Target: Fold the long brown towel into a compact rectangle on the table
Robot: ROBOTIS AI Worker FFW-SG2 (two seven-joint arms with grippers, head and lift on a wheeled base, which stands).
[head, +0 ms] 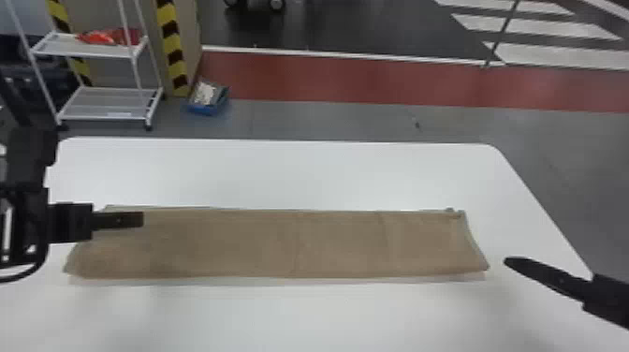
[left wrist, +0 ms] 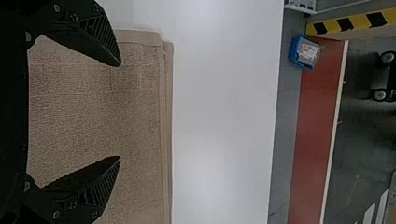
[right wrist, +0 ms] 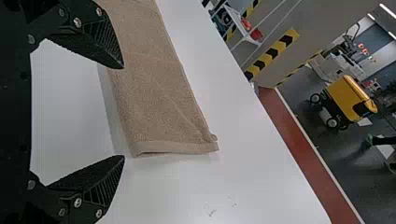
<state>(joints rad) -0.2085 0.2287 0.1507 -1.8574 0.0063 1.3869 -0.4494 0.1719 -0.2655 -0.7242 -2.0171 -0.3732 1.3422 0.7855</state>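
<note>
A white metal rack (head: 105, 110) with something red (head: 110, 36) on it and a small blue box (head: 200, 109) are on the floor past the big white table (head: 281, 173). The long, flat brown cloth towel (head: 290, 243) lies across the table. The left gripper (head: 142, 219), fingers spread wide, is over its left end and hides a bit. The right gripper (head: 508, 261), also wide, is near its right end.

The flat black fingers of the left gripper (head: 142, 219) hide a patch of the long brown towel (head: 262, 245) near its left end. Right of the towel, the black right gripper (head: 506, 261) is cut off by the head view's edge; beyond the towel's left end, a crumpled red thing (head: 110, 36) is too small to identify.
</note>
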